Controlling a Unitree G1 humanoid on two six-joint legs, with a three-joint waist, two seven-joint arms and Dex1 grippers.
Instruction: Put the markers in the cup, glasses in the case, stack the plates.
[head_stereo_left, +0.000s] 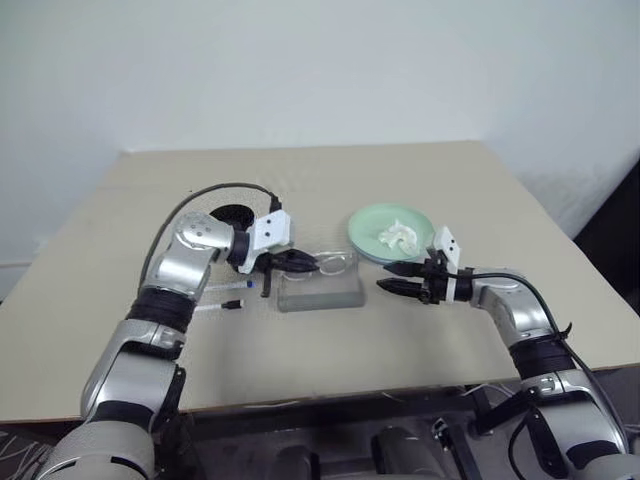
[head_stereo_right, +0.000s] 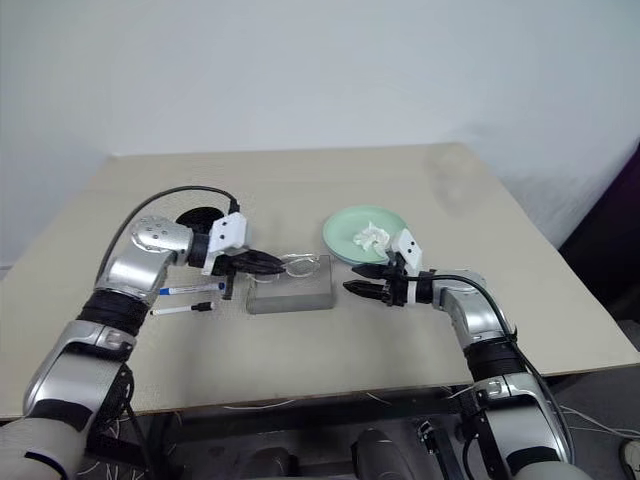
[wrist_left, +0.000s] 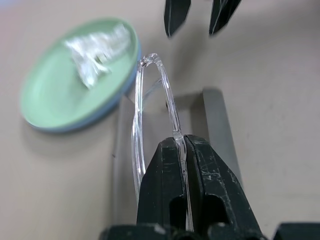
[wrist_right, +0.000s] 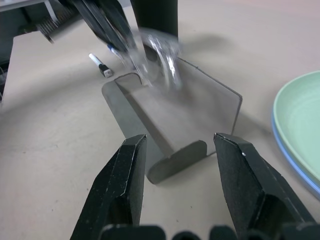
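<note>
My left gripper (head_stereo_left: 300, 263) is shut on the clear-framed glasses (wrist_left: 150, 100), pinching the frame and holding them just above the grey case (head_stereo_left: 320, 293). The case lies open on the table. My right gripper (wrist_right: 180, 145) stands open at the case's right end, with nothing between its fingers. Two markers (head_stereo_left: 228, 287) with one blue and one black cap lie side by side on the table left of the case. The black cup (head_stereo_right: 200, 218) stands behind my left forearm, partly hidden. The mint green plate (head_stereo_left: 375, 228) rests on the light blue plate (wrist_left: 75, 127) to the right, behind the case.
A crumpled white tissue (head_stereo_left: 398, 236) lies on the green plate. The beige table (head_stereo_left: 450, 180) has bare surface at the back and to the far right. A white wall rises behind it.
</note>
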